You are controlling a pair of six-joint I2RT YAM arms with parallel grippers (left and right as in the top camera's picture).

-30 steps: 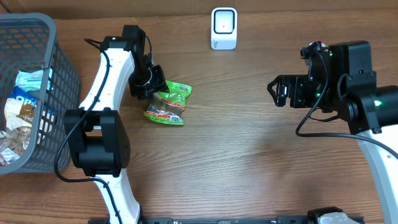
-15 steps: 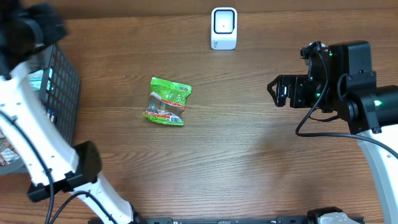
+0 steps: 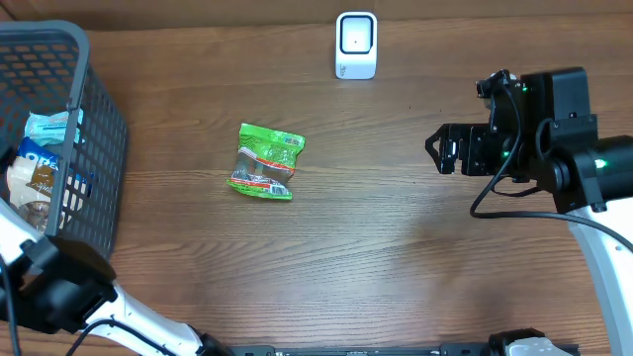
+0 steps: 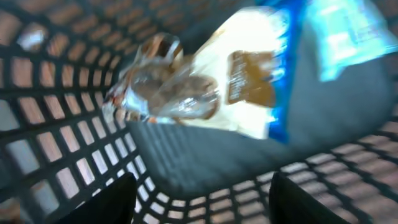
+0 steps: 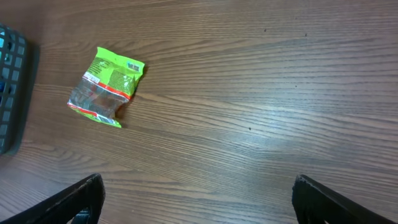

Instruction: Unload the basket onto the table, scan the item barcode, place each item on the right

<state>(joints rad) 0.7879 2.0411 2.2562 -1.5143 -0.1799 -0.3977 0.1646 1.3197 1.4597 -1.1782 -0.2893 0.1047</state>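
Note:
A green snack packet (image 3: 267,161) lies flat on the wooden table, its small white barcode label facing up near its top corner (image 5: 134,66). The white scanner (image 3: 356,44) stands at the table's far edge. My left gripper (image 4: 202,186) hangs above the grey basket (image 3: 99,119), open, with nothing between its fingers. Below it lie a white and blue bag (image 4: 249,74) and a clear wrapper (image 4: 168,93). My right gripper (image 3: 440,148) hovers at the right, open and empty, well away from the packet (image 5: 106,93).
The basket at the far left holds several snack bags (image 3: 40,168). My left arm's black joint (image 3: 59,287) sits at the front left corner. Bare wood (image 5: 261,112) lies between the packet and my right gripper.
My left arm has swung away from the green packet, off to the left and over the basket. The packet stays lying on the table. The right arm has not moved.

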